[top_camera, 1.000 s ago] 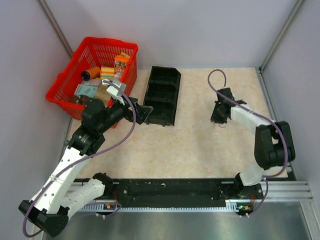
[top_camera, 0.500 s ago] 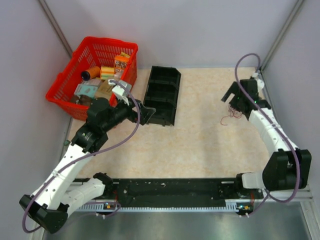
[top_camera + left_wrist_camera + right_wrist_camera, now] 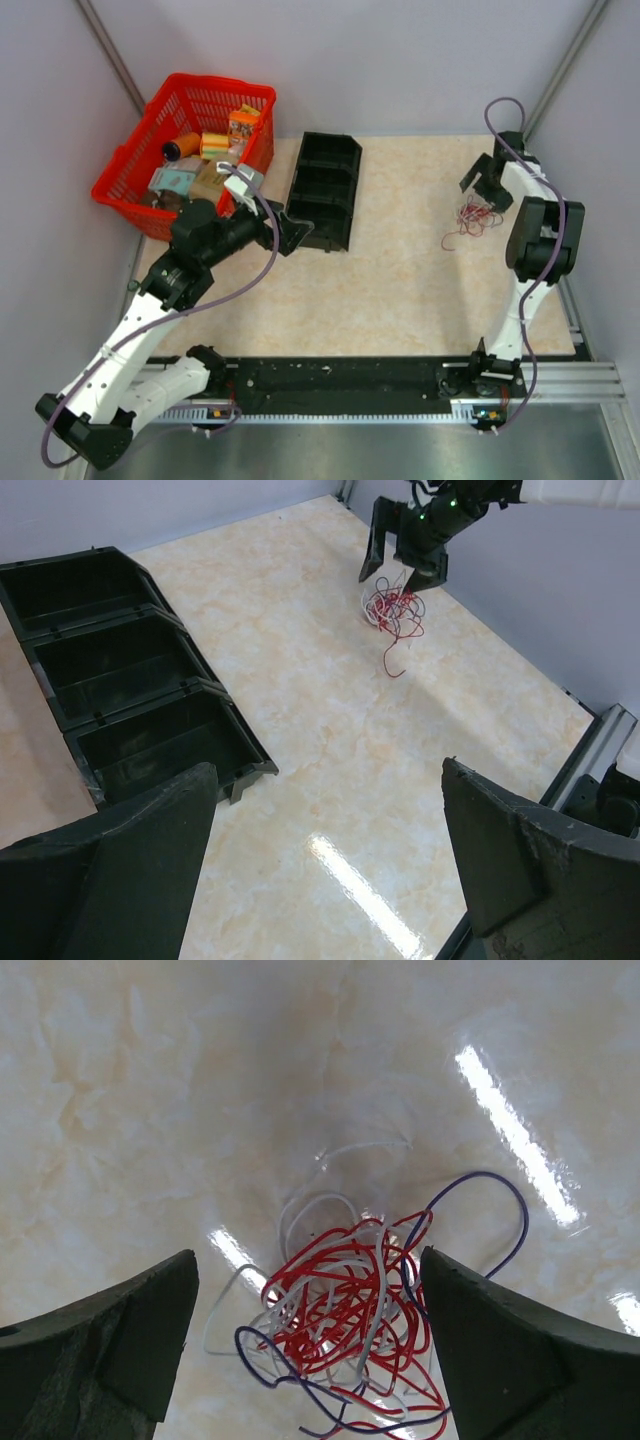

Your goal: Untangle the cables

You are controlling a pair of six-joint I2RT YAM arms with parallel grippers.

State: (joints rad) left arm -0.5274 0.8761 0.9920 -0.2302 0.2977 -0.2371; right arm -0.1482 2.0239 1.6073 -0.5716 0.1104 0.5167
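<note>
The cables [image 3: 470,218] are one loose tangle of thin red, white and dark blue wires lying on the table at the far right. A red strand trails out of the tangle on its near left side. My right gripper [image 3: 487,183] hangs just above them, open, and nothing is held. In the right wrist view the cables [image 3: 350,1310] lie between and below the spread fingers of the right gripper [image 3: 308,1255]. The left wrist view shows the cables [image 3: 397,608] under the right gripper [image 3: 405,570]. My left gripper [image 3: 290,228] is open and empty over bare table [image 3: 328,770], far from the tangle.
A black three-compartment bin [image 3: 325,190] stands at the back centre, right beside the left gripper, and shows again as the bin [image 3: 110,670] in the left wrist view. A red basket [image 3: 208,79] of small items sits at the back left. Walls close in on both sides.
My right arm swung back and to the right, its jaws opened, and the cable tangle now lies on the table beneath it. The left arm barely moved.
</note>
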